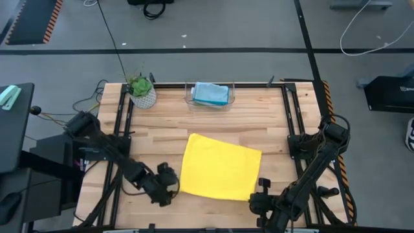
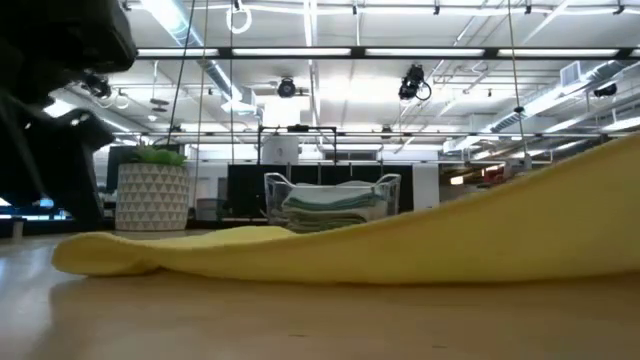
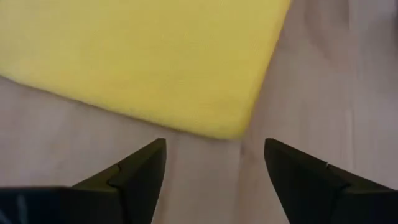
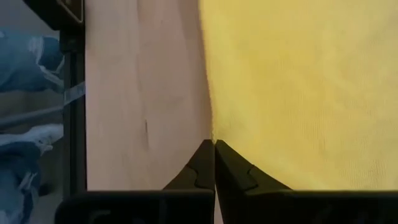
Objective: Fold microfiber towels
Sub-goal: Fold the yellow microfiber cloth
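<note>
A yellow towel [image 1: 221, 167] lies spread out on the wooden table [image 1: 259, 116]. My left gripper [image 3: 214, 146] is open and low over the table at the towel's near left corner [image 3: 231, 127], with the corner just ahead of its fingertips and not touched; it also shows in the high view [image 1: 171, 186]. My right gripper [image 4: 214, 144] is shut at the towel's near right corner [image 1: 253, 194]. In the low view the towel [image 2: 330, 250] rises toward its right end [image 2: 610, 170]. No grey towel shows. My right gripper pinches the yellow towel's edge [image 4: 212, 135] between its two shut fingertips, at the near right corner. The fingers come at it low, from the table's near right side. That end of the towel is raised off the table [image 2: 600, 180]; the rest lies flat.
A clear bin [image 1: 208, 96] with folded light blue and green towels stands at the far middle. A green plant in a white patterned pot [image 1: 141, 92] stands at the far left. Black rails run along the table's left and right sides.
</note>
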Controlling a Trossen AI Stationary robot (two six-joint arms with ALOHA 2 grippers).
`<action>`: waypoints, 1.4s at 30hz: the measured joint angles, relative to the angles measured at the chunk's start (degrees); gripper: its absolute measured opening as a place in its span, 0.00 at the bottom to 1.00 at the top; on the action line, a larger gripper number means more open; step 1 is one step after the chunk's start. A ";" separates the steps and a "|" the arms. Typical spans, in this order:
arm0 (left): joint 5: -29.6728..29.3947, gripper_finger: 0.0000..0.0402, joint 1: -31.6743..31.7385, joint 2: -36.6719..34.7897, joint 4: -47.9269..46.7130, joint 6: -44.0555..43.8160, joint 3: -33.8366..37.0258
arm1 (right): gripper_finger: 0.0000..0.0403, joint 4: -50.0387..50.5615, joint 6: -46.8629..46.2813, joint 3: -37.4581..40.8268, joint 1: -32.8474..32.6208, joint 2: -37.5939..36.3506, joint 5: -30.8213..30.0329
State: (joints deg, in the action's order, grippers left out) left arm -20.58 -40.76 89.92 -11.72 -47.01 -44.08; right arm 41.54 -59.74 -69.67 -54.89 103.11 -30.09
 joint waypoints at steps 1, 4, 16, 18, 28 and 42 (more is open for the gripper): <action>-1.55 0.69 -0.66 1.32 3.47 -1.70 0.99 | 0.01 0.01 -0.22 0.00 0.02 0.00 -0.16; -8.86 0.67 -2.49 5.08 5.74 -7.40 1.19 | 0.01 -0.02 -0.55 0.00 -0.03 0.00 -0.34; -12.16 0.69 -5.10 17.96 -1.67 -9.25 -11.48 | 0.02 -0.06 -0.29 0.00 -0.02 0.00 -2.68; -13.75 0.69 -5.42 18.24 -3.67 -10.29 -12.51 | 0.02 -0.02 -0.15 0.00 -0.03 0.00 -2.73; -22.35 0.06 -5.49 16.74 -11.22 -7.84 -12.63 | 0.02 0.28 0.54 0.00 -0.89 -1.36 -3.86; -22.93 0.02 -10.70 -4.75 -39.31 -5.11 -20.48 | 0.02 0.68 3.60 -0.02 -0.18 -14.83 -8.77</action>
State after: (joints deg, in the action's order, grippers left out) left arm -43.51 -51.47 85.17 -51.03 -52.13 -64.56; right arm 42.22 -56.14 -69.69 -55.07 88.28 -38.86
